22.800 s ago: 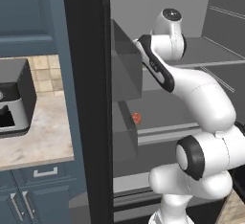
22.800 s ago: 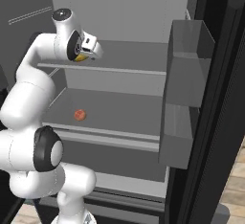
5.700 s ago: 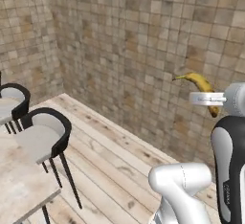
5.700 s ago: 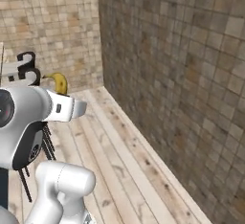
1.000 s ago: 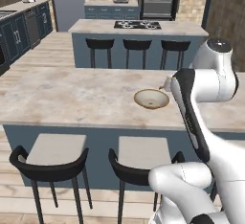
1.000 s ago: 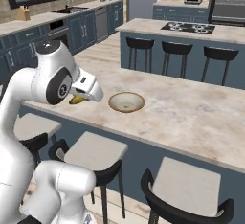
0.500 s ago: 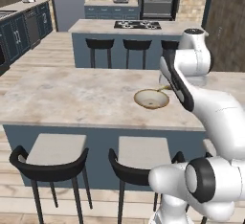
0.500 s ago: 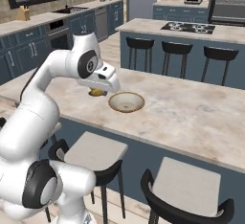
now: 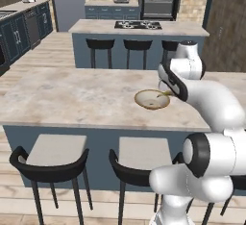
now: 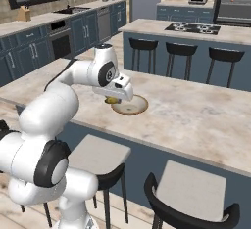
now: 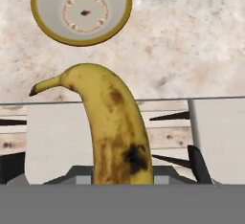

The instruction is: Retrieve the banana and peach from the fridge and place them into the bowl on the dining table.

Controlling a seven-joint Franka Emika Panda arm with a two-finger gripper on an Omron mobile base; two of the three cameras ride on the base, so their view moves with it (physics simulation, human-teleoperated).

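Banana (image 11: 115,132): yellow, brown-spotted (stem seemingly dark).

Long dining table, beige marbled stone top (image 9: 72,94), blue-grey base, runs across in front of me. Shallow beige-tan bowl with golden-yellow rim (image 9: 152,99) sits directly on top, near my side edge; also seen at (image 10: 130,105) and (image 11: 81,10). Bowl inside pale grey with ring of small specks and dark dot at centre. Black-backed stools with pale seats (image 9: 55,149) stand on wooden plank floor (image 9: 29,209) against near side of table.
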